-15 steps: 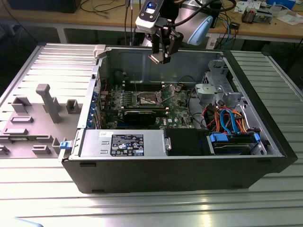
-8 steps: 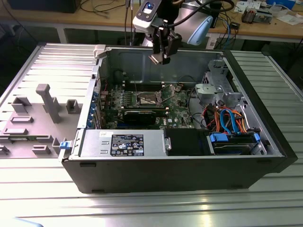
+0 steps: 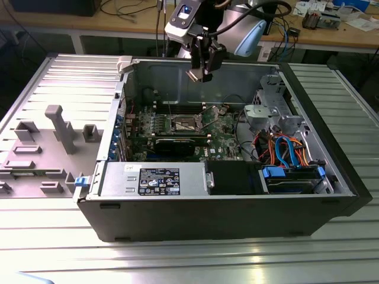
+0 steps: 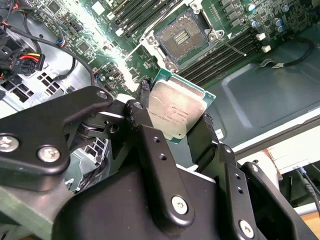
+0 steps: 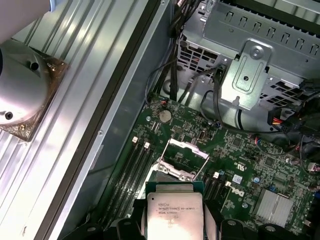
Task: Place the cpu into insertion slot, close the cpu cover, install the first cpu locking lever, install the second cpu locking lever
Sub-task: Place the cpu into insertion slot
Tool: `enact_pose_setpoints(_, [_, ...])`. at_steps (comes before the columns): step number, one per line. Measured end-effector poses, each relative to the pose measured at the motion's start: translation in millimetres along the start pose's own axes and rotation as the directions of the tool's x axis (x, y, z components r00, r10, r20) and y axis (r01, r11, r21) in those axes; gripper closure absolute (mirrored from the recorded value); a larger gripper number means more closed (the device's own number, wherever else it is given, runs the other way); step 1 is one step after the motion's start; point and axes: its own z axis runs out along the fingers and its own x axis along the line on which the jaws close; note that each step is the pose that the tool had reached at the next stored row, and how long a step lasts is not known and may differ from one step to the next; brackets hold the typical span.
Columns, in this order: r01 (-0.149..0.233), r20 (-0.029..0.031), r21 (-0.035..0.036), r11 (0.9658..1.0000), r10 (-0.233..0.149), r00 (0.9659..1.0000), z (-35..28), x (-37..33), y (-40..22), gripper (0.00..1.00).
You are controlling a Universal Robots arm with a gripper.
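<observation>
the exterior view gives you the pose: the arm [image 3: 249, 32] comes in from behind the open case [image 3: 207, 220], and the gripper [image 3: 199, 70] points down, hanging high over the board and well above the slot [image 3: 184, 124]. a small pale square at its tip is the cpu [image 3: 195, 74].

the second wrist view shows you the grip itself. the two black fingers [image 4: 207, 127] are pressed against opposite edges of the cpu [image 4: 177, 112], which sits tilted between them with its metal top toward the camera. past it the slot [image 4: 182, 36] lies open, its dark centre bare.

the first wrist view adds the cover [image 5: 186, 149], swung up off the slot, with two thin levers [image 5: 162, 151] raised beside it. there the cpu [image 5: 172, 212] hangs near the slot but apart from it.
</observation>
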Motion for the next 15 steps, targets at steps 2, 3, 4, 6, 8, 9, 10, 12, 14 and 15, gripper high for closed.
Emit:
enact_pose_setpoints(2, [0.000,-0.0002,-0.0001,1.0000,0.000,1.0000,0.3,0.0,0.0,0.45])
enact_pose_setpoints(3, [0.000,-0.0002,0.0000,1.0000,0.000,1.0000,0.3,0.0,0.0,0.45])
enact_pose_setpoints(4, [0.000,-0.0001,-0.0001,1.0000,0.000,1.0000,0.3,0.0,0.0,0.45])
enact_pose_setpoints(6, [0.000,-0.0002,-0.0001,1.0000,0.000,1.0000,0.3,0.0,0.0,0.45])
enact_pose_setpoints(8, [0.000,-0.0002,0.0000,1.0000,0.000,1.0000,0.3,0.0,0.0,0.45])
enact_pose_setpoints(9, [0.000,-0.0002,0.0000,1.0000,0.000,1.0000,0.3,0.0,0.0,0.45])
enact_pose_setpoints(10, [0.000,-0.0002,0.0000,1.0000,0.000,1.0000,0.3,0.0,0.0,0.45])
enact_pose_setpoints(12, [-0.003,-0.0001,-0.0001,1.0000,0.003,1.0000,0.4,0.0,0.0,0.45])
enact_pose_setpoints(14, [-0.009,0.0004,-0.0004,1.0000,0.009,1.0000,0.4,0.0,0.1,0.45])
enact_pose_setpoints(15, [-0.018,0.0011,-0.0005,0.9998,0.018,0.9998,0.4,0.0,0.1,0.45])
